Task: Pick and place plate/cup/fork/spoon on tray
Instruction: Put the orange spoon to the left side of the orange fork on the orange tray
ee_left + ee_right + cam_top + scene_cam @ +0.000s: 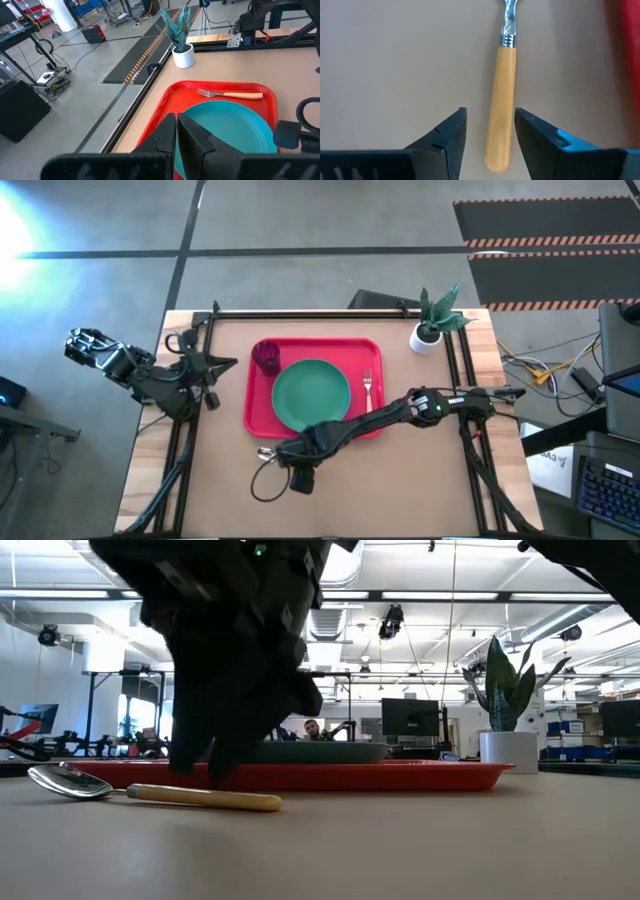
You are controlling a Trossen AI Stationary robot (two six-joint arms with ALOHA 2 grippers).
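The red tray (258,408) lies mid-table and carries the teal plate (311,395), the purple cup (266,357) at its far left corner and the fork (367,390) by its right rim. The spoon (150,790) lies flat on the table in front of the tray's near left corner, its bowl (62,780) toward the table's left. My right gripper (490,117) is open and low over the spoon. Its fingers stand on either side of the wooden handle (501,85) near its free end, without plainly touching it. My left gripper (176,135) is shut and empty, left of the tray.
A small white pot with a green plant (432,325) stands at the table's far right. A black cable loop (262,482) hangs from my right arm near the table's front. Bare tabletop lies to the right of the tray and in front of it.
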